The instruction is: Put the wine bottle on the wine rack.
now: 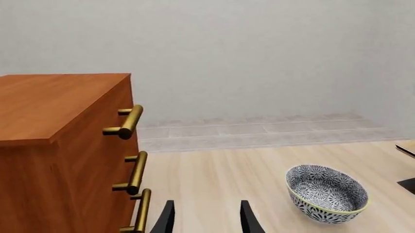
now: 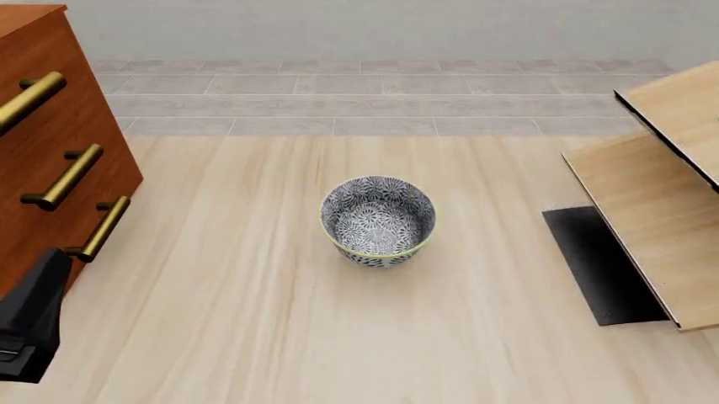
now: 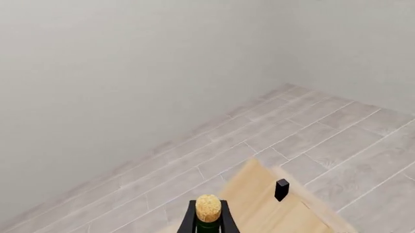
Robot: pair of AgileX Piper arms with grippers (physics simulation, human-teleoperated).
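The wine bottle (image 3: 208,208) shows only in the right wrist view, as a tan-gold top on a dark green neck. My right gripper (image 3: 208,221) is shut on that neck, one black finger on each side; the bottle's body is hidden. The wine rack (image 2: 663,210) stands at the table's right edge in the front view, slanted pale boards over a black base (image 2: 595,261). The right arm is outside the front view. My left gripper (image 1: 206,219) is open with nothing between its fingers, low over the table beside the cabinet.
A reddish-brown drawer cabinet (image 2: 56,126) with brass handles (image 1: 128,122) fills the left side. A patterned bowl (image 2: 379,220) sits mid-table, also seen as the bowl (image 1: 327,192) from the left wrist. Below the bottle lies a pale wood surface (image 3: 259,204) with a small black piece (image 3: 281,189).
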